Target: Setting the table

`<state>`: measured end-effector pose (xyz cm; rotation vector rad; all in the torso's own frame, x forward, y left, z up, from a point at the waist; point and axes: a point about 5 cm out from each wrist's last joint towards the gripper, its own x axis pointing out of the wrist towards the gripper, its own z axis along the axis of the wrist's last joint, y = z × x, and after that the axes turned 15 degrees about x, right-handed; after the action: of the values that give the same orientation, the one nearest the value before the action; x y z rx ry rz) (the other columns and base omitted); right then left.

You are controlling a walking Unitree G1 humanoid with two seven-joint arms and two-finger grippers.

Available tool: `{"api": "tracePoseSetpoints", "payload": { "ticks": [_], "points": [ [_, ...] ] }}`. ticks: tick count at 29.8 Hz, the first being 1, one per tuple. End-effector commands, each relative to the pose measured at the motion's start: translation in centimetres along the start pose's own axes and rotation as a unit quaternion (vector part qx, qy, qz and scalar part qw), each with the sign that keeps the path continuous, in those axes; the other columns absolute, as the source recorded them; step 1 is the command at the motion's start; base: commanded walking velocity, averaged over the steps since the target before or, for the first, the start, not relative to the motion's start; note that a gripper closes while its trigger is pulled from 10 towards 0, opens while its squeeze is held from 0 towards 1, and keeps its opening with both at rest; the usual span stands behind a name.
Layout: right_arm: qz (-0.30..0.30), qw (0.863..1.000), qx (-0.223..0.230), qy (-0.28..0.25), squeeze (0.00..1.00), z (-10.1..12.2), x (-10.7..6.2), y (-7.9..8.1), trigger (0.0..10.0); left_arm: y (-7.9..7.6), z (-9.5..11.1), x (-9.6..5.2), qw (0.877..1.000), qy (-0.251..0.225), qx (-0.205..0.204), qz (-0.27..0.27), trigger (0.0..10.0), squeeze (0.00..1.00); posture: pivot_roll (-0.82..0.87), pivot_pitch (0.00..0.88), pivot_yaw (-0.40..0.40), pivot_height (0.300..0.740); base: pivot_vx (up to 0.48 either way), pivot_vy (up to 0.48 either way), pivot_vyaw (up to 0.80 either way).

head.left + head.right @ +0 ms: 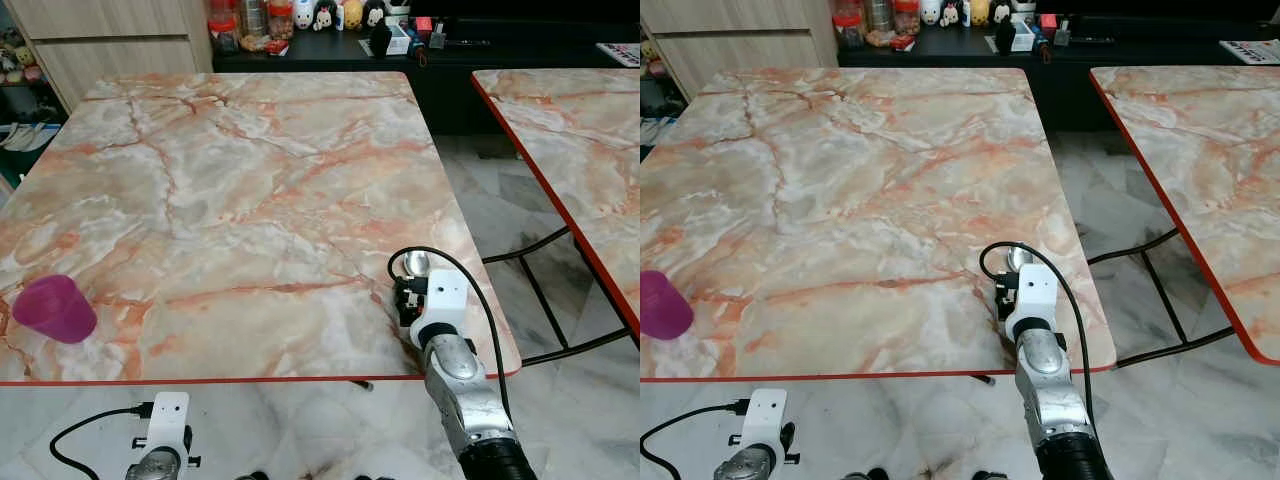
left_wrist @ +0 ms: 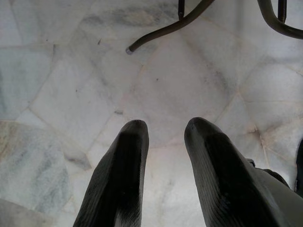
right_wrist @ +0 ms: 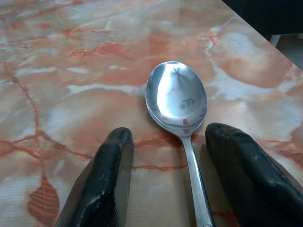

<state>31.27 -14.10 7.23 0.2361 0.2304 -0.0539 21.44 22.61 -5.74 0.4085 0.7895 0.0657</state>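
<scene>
Spoon [image 3: 177,101] flat on marble table [image 1: 240,180], near right front corner, between my parted right gripper [image 3: 168,156] fingers, ungripped. Pink cup [image 1: 55,308] lies toppled; setting barely begun.

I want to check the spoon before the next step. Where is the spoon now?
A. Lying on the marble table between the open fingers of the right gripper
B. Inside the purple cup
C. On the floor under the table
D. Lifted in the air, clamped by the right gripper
A: the spoon lies flat on the marble table, its handle running between the spread fingers of the right gripper, neither pad touching it.
</scene>
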Motion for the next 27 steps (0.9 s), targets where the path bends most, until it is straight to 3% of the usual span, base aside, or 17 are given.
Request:
{"api": "tracePoseSetpoints", "payload": {
  "ticks": [1, 5, 6, 27],
  "points": [
    [-0.011, 1.000, -0.002, 0.024, 0.00, -0.87, -0.06, -0.28, 10.0, -0.02, -0.96, -0.19, 1.000, 0.020, -0.002, -0.004, 10.0, 0.00, 0.04, 0.161, -0.011, 0.740, 0.000, 0.000, 0.00],
    [-0.013, 0.999, 0.001, 0.031, 0.00, -1.10, -0.07, -0.24, 10.0, -0.03, -1.06, -0.21, 1.000, 0.022, -0.001, -0.005, 10.0, 0.00, 0.04, 0.163, -0.009, 0.740, 0.000, 0.000, 0.00],
    [-0.014, 0.999, -0.001, 0.033, 0.00, -1.16, -0.08, -0.23, 0.0, -0.03, -1.07, -0.22, 1.000, 0.022, -0.001, -0.005, 10.0, 0.00, 0.04, 0.163, -0.009, 0.740, 0.000, 0.000, 0.00],
    [0.000, 0.999, 0.004, 0.033, 0.00, -0.86, 0.16, 0.43, 0.0, -0.23, -1.10, -0.20, 1.000, 0.026, 0.000, -0.017, 10.0, 0.00, 0.04, 0.155, -0.009, 0.740, 0.000, 0.000, 0.00]
  ]
}}
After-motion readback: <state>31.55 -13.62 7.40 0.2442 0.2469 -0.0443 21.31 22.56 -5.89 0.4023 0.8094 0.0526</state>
